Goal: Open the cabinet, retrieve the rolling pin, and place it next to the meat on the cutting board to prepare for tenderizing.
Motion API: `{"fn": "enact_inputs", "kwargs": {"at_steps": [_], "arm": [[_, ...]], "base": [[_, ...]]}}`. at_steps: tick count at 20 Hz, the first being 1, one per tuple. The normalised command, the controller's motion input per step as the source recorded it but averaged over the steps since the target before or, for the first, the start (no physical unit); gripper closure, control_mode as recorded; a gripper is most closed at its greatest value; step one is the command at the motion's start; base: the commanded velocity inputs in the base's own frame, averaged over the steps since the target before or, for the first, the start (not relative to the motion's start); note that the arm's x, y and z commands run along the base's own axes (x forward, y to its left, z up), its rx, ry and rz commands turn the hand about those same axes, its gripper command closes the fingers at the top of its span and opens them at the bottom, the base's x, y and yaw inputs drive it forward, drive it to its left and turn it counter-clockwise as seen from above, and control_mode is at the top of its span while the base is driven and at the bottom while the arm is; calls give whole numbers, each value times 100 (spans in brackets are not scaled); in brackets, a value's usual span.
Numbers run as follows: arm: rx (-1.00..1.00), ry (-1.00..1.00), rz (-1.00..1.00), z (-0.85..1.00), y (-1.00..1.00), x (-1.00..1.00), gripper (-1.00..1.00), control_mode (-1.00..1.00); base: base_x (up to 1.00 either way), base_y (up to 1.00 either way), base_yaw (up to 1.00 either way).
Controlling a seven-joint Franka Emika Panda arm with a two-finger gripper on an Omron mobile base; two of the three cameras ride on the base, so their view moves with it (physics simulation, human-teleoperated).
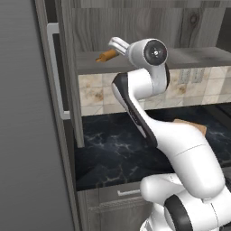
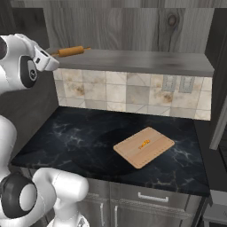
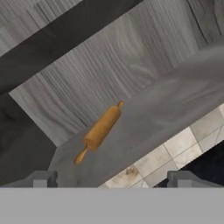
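Black marbled countertop [image 2: 80, 142] fills the lower centre of the right base view beneath a beige tiled backsplash [image 2: 115, 91], with the light tan cutting board [image 2: 144, 147] lying flat at centre right and a small orange piece of meat [image 2: 144, 144] on its middle. Above the tiles, the cabinet [image 2: 133, 26] stands open, its grey wood-grain shelf [image 2: 133, 60] exposed; in the left base view one door [image 1: 72, 90] is seen edge-on at centre left. Rising from the lower right of that view, the white arm bends at its elbow and reaches up to shelf height, its wrist at upper centre. The gripper [image 3: 111, 178] points at the shelf with its fingertips [image 3: 43, 178] set wide apart and nothing between them. The rolling pin [image 3: 99, 130] lies on the shelf near its left end, well ahead of the fingertips and untouched. No legible writing or labels appear.
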Motion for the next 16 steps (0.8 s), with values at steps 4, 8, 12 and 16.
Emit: {"fn": "enact_inputs", "kwargs": {"at_steps": [4,8,12,16], "arm": [[0,3,-2,0,0,39,-100,-100],[0,5,0,0,7,34,-100,-100],[0,3,0,0,10,30,-100,-100],[0,3,0,0,12,23,-100,-100]], "base": [[0,0,0],[0,0,0],[0,0,0],[0,0,0]]}}
